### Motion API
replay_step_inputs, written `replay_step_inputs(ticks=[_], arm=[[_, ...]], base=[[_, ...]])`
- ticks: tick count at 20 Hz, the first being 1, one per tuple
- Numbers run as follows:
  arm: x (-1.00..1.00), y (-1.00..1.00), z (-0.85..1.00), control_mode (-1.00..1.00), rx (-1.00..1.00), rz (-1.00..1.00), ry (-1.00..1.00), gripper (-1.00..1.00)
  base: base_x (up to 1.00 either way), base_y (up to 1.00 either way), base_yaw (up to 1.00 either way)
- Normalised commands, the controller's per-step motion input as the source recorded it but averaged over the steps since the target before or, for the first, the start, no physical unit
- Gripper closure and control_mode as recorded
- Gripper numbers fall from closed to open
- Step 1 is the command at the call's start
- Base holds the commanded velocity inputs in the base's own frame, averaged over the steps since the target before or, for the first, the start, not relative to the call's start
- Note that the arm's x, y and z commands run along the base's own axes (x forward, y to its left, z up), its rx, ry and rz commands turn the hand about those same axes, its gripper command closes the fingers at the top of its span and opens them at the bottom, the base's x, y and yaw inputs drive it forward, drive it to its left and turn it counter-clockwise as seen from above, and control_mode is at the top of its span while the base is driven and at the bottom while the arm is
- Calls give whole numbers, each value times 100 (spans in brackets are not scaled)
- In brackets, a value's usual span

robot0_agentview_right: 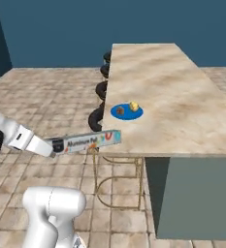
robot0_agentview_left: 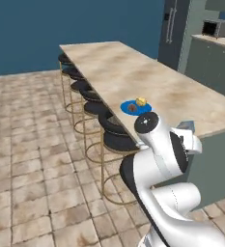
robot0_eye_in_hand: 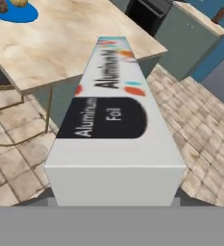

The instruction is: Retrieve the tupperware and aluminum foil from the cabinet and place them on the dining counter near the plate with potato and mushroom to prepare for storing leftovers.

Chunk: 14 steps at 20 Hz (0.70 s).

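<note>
Nearest the camera in the hand view, the aluminum foil runs lengthwise away from the wrist, its near end sitting right against the lens at about 6 o'clock, its far end pointing to 12 o'clock over the corner of the dining counter. In the right base view the carton juts level from the gripper, so the fingers are judged to be clamped on its near end, though the pads themselves are hidden behind the box (the carton is plainly carried, not resting).

As to progress: the foil is out of the cabinet and held at the counter's near edge, not yet set down. No tupperware can be seen on the slab, so that half of the job seems still to do.

The carton's far tip reaches just to the counter's near corner, at roughly slab height, so a little more lift looks wise before going forward. Beyond, at about 12 o'clock from the tip in the right base view, sits the plate with the potato and the mushroom. Bare marbled surface lies around the plate, ample room for landing. The stools line the left edge.
</note>
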Motion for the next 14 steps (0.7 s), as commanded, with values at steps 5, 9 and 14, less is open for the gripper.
replay_step_inputs(ticks=[5, 9, 14], arm=[[0, 0, 0, 100, 0, 0, 0, 100], [0, 0, 0, 100, 0, 0, 0, 100], [0, 0, 0, 100, 0, 0, 0, 100]], base=[[54, 87, -72], [59, 99, -64], [55, 100, -58]])
